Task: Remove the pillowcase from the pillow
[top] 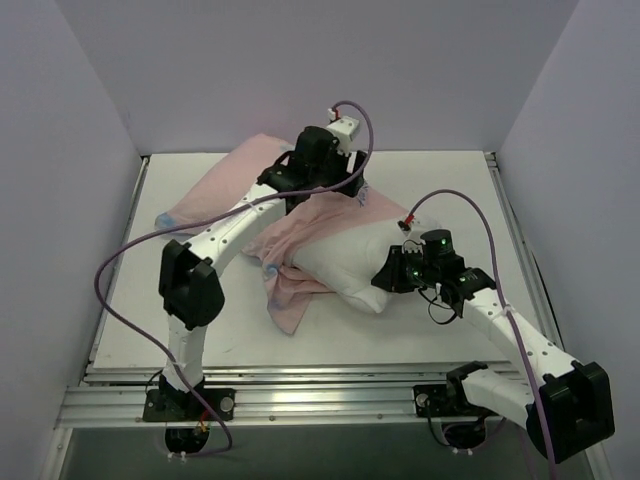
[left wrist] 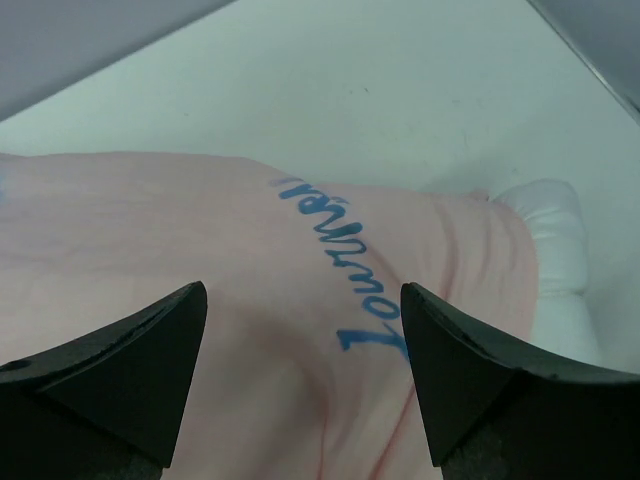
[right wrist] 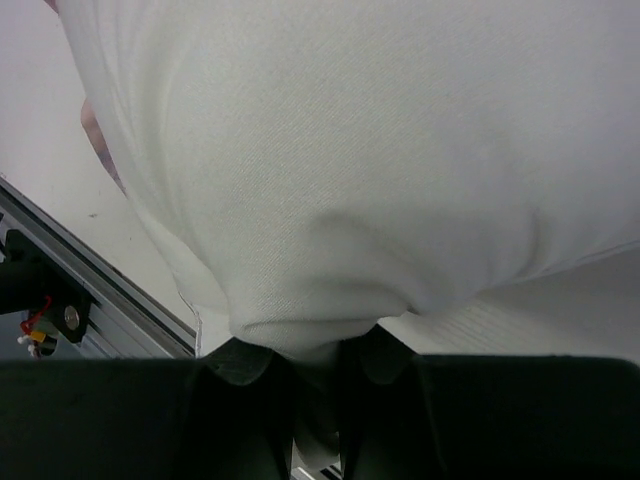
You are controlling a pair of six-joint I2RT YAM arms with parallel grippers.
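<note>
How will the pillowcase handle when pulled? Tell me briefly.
Probably floppy: the pillowcase lies rumpled, draped over the pillow. Likely thin and light: its folds lie flat. It may drag the pillow, though the right pincer pinches that.

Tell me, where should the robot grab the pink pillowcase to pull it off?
Probably pinch the pillowcase from above, right under the open left gripper. The thin cloth lies smooth and facing up there, so a fold could bunch in its jaws. The right gripper pins a corner of the pillow at the near side, so pulling toward the far left should slide the cover off.
</note>
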